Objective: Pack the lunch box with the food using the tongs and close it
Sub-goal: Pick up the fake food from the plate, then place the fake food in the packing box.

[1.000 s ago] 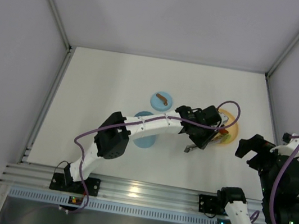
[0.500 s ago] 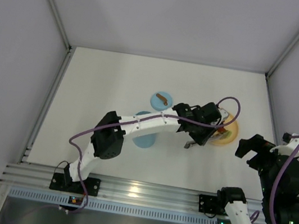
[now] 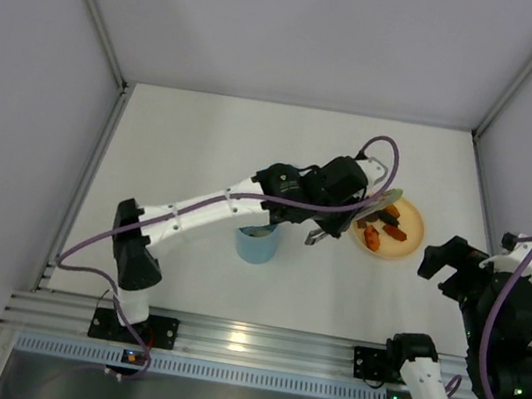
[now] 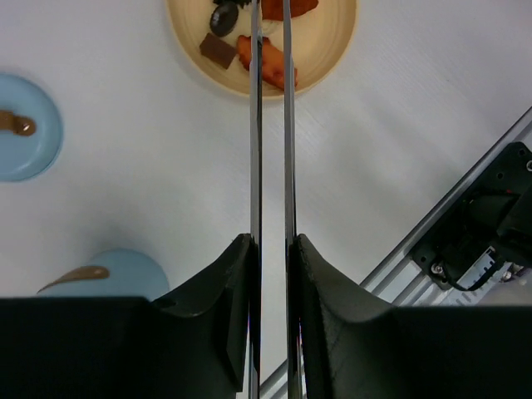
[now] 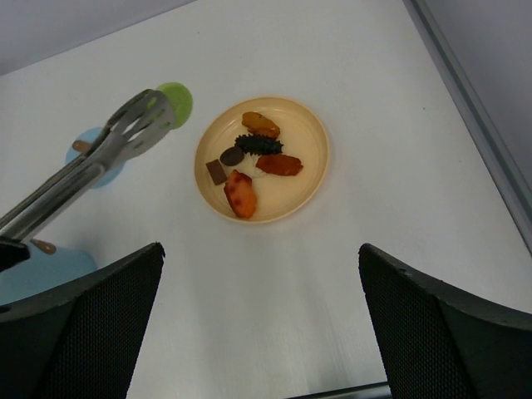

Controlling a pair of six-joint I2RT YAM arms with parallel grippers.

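White bench (image 3: 203,149), pale grey walls (image 3: 23,70) on three sides, metal rail (image 3: 243,343) along the near edge.

Left arm (image 3: 203,215) stretched from its base at 7 o'clock across to mid-bench. Left pincer (image 4: 272,245) clenched on the tongs (image 4: 256,125), both tong arms squeezed nearly parallel between its fingers. In the top view the tongs point out toward 2 o'clock, over the upper-left part of the plate.

Plate (image 5: 299,133), orange-yellow and shallow, sits at roughly 3 o'clock from the tub (image 3: 258,247). Food pieces (image 5: 240,193) lie on it: two orange, one red-orange, one dark knobbly, one dark round, one brown square, bunched near the centre.

Round green piece (image 5: 176,100) shows right at the tong tips in the right wrist view; pinched or merely lying beyond them, cannot tell.

Tub is light blue, upright and uncovered, partly under the left arm. Lid (image 4: 37,141), blue with a brown handle, lies flat on the bench apart from the tub, at 9 o'clock in the left wrist view; hidden by the arm from above.

Right pincer (image 5: 259,258) released, fingers spread wide, nothing between them, raised at 4 o'clock of the plate and well apart from it
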